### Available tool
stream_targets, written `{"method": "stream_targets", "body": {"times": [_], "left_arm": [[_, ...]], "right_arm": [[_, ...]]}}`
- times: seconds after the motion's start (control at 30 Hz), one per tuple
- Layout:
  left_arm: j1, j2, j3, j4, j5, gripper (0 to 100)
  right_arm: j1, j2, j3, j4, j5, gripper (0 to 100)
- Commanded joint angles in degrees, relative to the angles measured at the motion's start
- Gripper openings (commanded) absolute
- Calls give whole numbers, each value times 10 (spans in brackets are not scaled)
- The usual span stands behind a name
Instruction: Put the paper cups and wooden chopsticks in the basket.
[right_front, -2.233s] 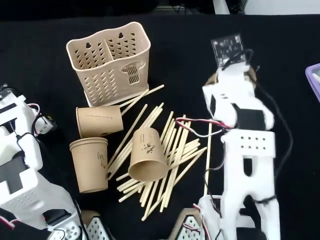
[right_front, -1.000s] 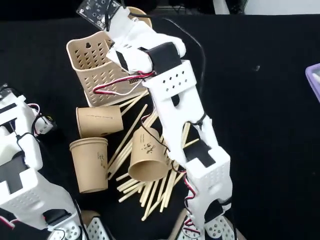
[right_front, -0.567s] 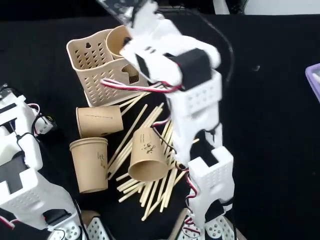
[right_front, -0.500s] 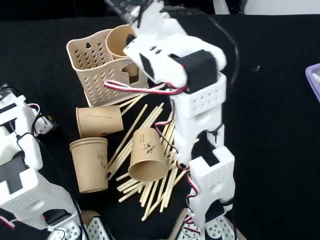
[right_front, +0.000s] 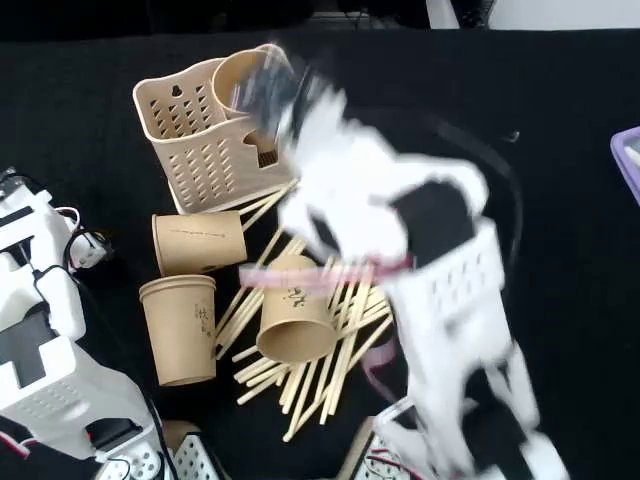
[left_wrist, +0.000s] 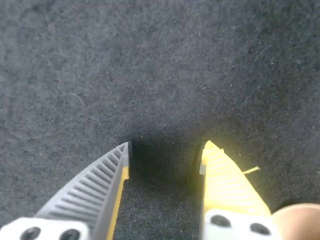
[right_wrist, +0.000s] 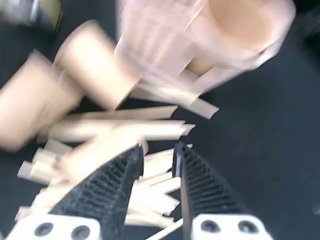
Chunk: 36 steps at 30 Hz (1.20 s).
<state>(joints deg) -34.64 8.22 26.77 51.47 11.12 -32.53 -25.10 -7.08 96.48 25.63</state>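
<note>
The beige slotted basket (right_front: 200, 150) stands at the back left, and one paper cup (right_front: 243, 80) sits upright in its right compartment. Three more paper cups lie on the black cloth: one (right_front: 198, 242) just in front of the basket, one (right_front: 180, 328) nearer, one (right_front: 295, 312) on top of the wooden chopsticks (right_front: 340, 340). My right arm (right_front: 420, 240) is blurred above the pile. Its gripper (right_wrist: 157, 147) is nearly shut and holds nothing, above the chopsticks (right_wrist: 125, 131), with the basket (right_wrist: 165, 45) beyond. My left gripper (left_wrist: 166, 147) is open over bare cloth at the left.
The left arm's white body (right_front: 40, 340) takes up the near left corner. A purple tray (right_front: 628, 150) pokes in at the right edge. Black cloth lies free to the right of the pile and behind the basket.
The right arm swung a paper cup from the right over to the basket, let it go in the right compartment, and now pulls back fast toward the pile. The left arm has not moved.
</note>
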Motion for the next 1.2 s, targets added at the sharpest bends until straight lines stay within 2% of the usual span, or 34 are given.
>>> {"method": "stream_targets", "body": {"times": [0.0,0.17,0.27,0.37,0.47,0.67,0.83,0.9,1.0,1.17], "left_arm": [[18,7,4,-12,6,238],[18,7,4,-12,6,238],[18,7,4,-12,6,238],[18,7,4,-12,6,238],[18,7,4,-12,6,238],[18,7,3,-12,6,238],[18,7,1,-12,5,238],[18,7,1,-12,5,238],[18,7,2,-12,5,238],[18,7,2,-12,6,238]], "right_arm": [[-71,-189,313,-69,32,123],[-154,-314,550,-150,34,242],[-188,-332,614,-177,32,254],[-192,-327,655,-217,34,255],[-170,-322,685,-265,37,255],[-72,-320,716,-340,37,253],[-47,-325,700,-337,31,165],[-47,-325,672,-329,4,165],[-71,-320,604,-310,-59,234],[-162,-320,568,-342,-185,369]]}}
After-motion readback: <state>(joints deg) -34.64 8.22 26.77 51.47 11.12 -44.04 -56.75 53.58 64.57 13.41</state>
